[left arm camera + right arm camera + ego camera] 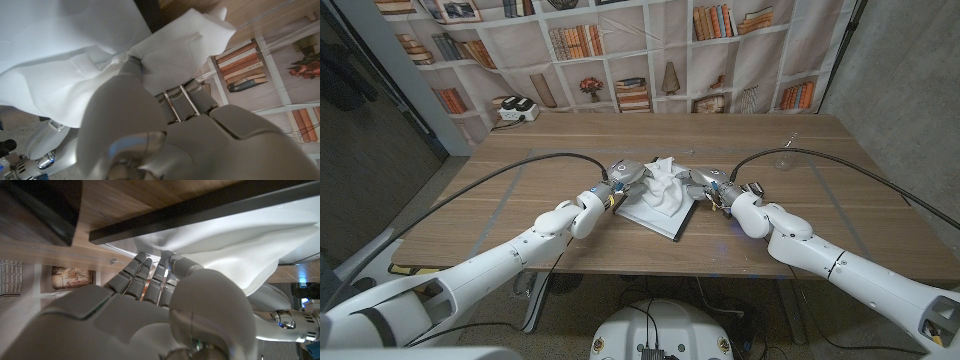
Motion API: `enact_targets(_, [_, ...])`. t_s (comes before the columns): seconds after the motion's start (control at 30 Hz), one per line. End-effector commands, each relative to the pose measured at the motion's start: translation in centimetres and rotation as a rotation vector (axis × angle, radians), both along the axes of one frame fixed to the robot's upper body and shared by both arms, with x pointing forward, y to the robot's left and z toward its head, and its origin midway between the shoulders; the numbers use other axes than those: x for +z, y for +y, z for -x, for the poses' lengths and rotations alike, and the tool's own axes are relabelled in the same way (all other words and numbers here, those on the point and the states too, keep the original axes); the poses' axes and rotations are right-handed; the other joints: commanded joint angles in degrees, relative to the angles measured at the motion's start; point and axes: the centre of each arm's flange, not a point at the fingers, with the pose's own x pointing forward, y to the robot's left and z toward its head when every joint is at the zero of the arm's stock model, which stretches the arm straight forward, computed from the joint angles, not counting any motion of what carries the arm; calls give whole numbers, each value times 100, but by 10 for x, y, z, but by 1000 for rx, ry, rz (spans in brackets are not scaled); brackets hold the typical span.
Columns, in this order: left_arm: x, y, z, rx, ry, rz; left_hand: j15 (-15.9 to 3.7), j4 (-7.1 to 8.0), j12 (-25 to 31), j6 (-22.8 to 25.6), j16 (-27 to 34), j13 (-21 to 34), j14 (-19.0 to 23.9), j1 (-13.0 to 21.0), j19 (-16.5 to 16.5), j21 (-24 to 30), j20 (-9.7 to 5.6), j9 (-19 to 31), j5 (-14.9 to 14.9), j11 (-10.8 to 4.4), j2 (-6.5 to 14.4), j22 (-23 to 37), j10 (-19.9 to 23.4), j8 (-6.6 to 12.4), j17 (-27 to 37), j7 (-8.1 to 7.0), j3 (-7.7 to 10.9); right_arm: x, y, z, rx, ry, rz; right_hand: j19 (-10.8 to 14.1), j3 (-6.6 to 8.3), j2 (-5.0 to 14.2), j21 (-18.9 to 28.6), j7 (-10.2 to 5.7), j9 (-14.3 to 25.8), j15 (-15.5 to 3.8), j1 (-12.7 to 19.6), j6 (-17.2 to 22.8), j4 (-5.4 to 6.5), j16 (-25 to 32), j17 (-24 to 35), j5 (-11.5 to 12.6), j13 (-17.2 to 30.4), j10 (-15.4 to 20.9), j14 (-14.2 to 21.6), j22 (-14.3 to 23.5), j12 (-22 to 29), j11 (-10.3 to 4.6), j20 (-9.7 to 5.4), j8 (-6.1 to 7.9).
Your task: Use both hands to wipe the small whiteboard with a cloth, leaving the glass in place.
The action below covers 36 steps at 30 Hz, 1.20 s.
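The small whiteboard [658, 214] was seen lying flat near the middle of the worktop [840, 210], turned at an angle, its dark frame showing along the near edge. A white cloth [663, 183] was bunched up on it, covering much of its far half. The cloth was held from one side: at its nine o'clock side the left hand [620, 178] was closed on a fold, and in the left wrist view the fingers [131, 67] were seen buried in the white fabric [60, 55]. At the three o'clock side the right hand [705, 184] was half open at the cloth; in the right wrist view its fingers [145, 272] were seen just beside the board's dark frame [200, 205]. A clear glass [786, 155] was standing upright on the worktop at about two o'clock from the board, well apart from it and from both hands. A bookshelf-printed backdrop [620, 50] was hung behind the worktop.
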Motion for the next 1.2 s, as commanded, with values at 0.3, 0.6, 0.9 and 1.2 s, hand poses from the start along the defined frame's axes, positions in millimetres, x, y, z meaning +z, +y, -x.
enact_targets(0.3, [-29, 8, 56, 6, 59, 35, -340, 31, 25, 75, 45, 29, 21, 5, -3, 65, -152, 16, 9, 6, 6, 22, 35, 19, 32, 12, 4, 0, 1, -4, 14, 5, -7, 66, 52, -22, 38, 4, 7, -558, -22, 43, 5, -9, 6, 22, 18, 30, 54, 37, -21, 16, -654, -9])
enact_targets(0.6, [-34, 10, 77, 10, 63, 77, -341, 32, 24, 84, 47, 32, 23, 5, 5, 75, -153, 16, 7, 3, 4, 21, 42, 15, 33, 17, 4, 1, 2, -5, 25, 6, -3, 69, 64, -25, 38, 5, 7, -550, -29, 47, 4, -10, 6, 25, 19, 39, 58, 37, -23, 12, -652, -10])
enact_targets(0.9, [-27, 16, 77, 57, 35, 63, -346, 27, 23, 81, 47, 38, 27, 15, 1, 82, -158, 16, 7, 5, 3, 20, 43, 6, 29, 29, 8, -3, 0, -5, 24, 13, -13, 68, 78, -28, 36, 1, 8, -549, -38, 53, 3, -12, 6, 28, 19, 51, 59, 36, -24, 28, -647, -10])
enact_targets(1.2, [-16, 12, 54, 54, -3, 62, -343, 27, 15, 98, 40, 36, 18, 16, -11, 86, -152, 16, 4, 6, -4, 19, 42, 3, 24, 14, 7, -3, -3, -5, 15, 12, -21, 73, 90, -30, 36, -5, 8, -549, -47, 53, 3, -12, 6, 31, 19, 56, 67, 37, -28, 20, -647, -13])
